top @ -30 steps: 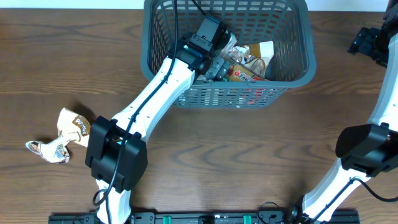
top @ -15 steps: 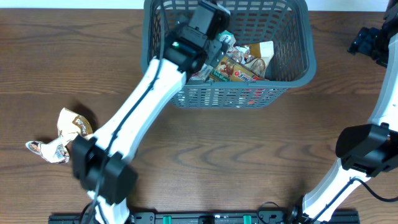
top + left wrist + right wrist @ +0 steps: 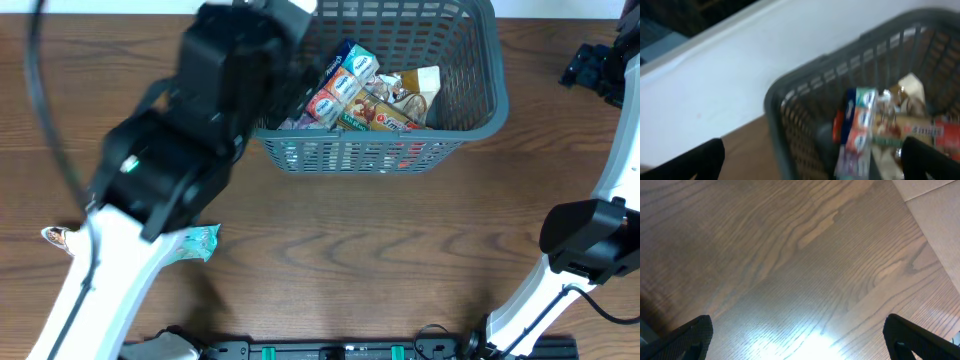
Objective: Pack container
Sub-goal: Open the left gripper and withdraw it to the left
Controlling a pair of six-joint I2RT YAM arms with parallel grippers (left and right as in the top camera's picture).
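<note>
Overhead: the container (image 3: 470, 125) is sitting mouth up at the far edge of the table (image 3: 400, 240), with its long axis running side to side and snack packets (image 3: 350, 95) inside. You are probably going for the teal packet (image 3: 197, 241) next; descend squarely over it.

Left wrist: the left gripper (image 3: 810, 162) is hanging apart, empty, above the container's corner.

Right wrist: the right gripper (image 3: 797, 340) is idling apart over the table.

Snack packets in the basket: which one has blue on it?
The blue-and-white packet at the left of the pile in the container; the red-brown packet and the beige packet lie to its right.
</note>
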